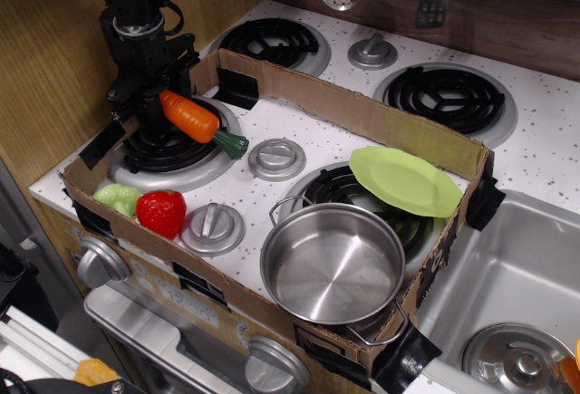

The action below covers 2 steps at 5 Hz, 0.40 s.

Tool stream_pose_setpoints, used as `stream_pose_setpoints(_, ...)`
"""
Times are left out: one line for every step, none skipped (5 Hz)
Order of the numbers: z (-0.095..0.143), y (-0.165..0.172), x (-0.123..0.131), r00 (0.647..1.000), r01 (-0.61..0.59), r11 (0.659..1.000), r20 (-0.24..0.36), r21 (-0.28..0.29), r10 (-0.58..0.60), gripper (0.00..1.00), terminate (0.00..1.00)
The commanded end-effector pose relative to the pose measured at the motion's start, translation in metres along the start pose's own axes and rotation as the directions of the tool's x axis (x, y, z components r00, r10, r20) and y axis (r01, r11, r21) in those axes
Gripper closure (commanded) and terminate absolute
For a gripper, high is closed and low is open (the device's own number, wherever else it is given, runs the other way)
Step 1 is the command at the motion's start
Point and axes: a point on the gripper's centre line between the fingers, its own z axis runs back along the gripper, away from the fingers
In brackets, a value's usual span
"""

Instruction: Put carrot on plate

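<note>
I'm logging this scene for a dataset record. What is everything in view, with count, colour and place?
Glossy orange toy carrot: one, dark green top, held over front-left burner.
Flat lime-green plastic plate: one, on front-right burner.
Shiny steel pot: one, front, near the plate.
Red toy strawberry: one, front-left corner.
Pale green toy vegetable: one, beside strawberry.
Cardboard wall: one, brown, around the front burners.
Gripper: one, black, jaws shut on the carrot's narrow end.

Lighting was even and moderately bright from overhead. Glare marked the shiny round steel pot (333, 270) at 6 o'clock. Focus was sharp; shadows were soft.
</note>
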Motion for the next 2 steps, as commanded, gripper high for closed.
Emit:
stream_pose_setpoints(0.049,-0.016,-0.015,0.998,0.055,0.997,0.0,-0.06,-0.055,1.0,0.0)
stream_pose_setpoints(0.072,-0.023,-0.025,0.994,0.11,0.992,0.026,-0.068,-0.108,1.0,0.0)
